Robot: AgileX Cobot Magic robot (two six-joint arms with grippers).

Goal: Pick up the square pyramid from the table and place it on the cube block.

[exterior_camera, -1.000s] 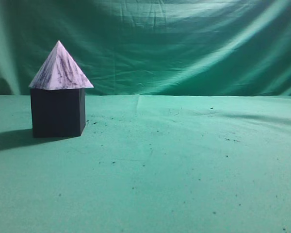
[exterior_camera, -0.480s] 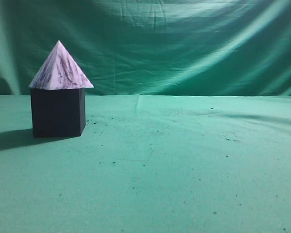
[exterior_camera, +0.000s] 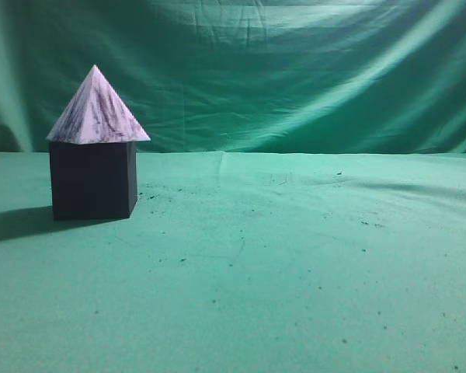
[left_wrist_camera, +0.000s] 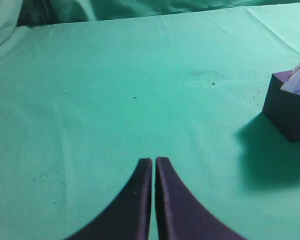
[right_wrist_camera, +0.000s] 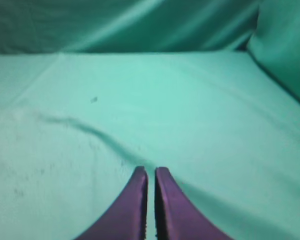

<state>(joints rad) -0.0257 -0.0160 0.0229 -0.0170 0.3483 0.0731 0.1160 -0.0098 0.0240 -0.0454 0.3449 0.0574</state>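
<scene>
The square pyramid is seen seated upright on the cube block, its base slightly overhanging the top face, at the left of the green-clothed table. The placement is judged complete; nothing visible is left to be done. No arm is caught in the exterior view. In the wrist views, the left gripper is shown pressed together and empty, well apart from the stack, and the right gripper is likewise closed on nothing above bare cloth
</scene>
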